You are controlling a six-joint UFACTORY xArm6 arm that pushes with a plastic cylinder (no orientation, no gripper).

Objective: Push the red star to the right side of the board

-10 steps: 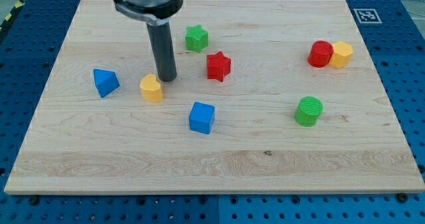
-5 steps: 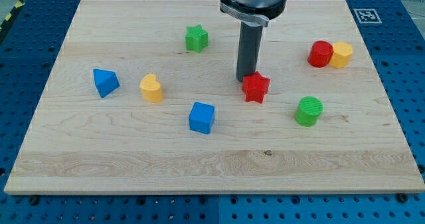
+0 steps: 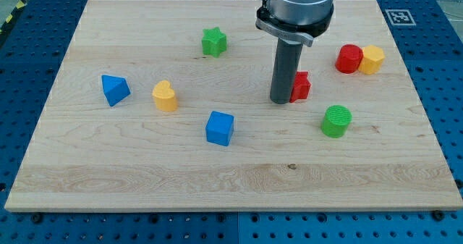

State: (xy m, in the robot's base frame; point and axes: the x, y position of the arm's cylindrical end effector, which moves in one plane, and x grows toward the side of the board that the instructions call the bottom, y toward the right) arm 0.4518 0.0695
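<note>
The red star (image 3: 302,86) lies right of the board's middle, partly hidden behind my rod. My tip (image 3: 281,101) rests on the board against the star's left side. A green cylinder (image 3: 336,121) sits below and to the right of the star. A red cylinder (image 3: 349,59) and a yellow block (image 3: 372,59) sit together near the right side, above the star.
A green star (image 3: 213,41) sits near the top centre. A yellow heart-shaped block (image 3: 165,96) and a blue triangular block (image 3: 114,90) lie on the left. A blue cube (image 3: 220,127) lies below the middle. The wooden board (image 3: 231,179) ends at blue perforated table.
My tip swept right from beside the yellow heart and met the red star. The star has moved right and slightly down, from about centre to right of centre. The other blocks have not moved.
</note>
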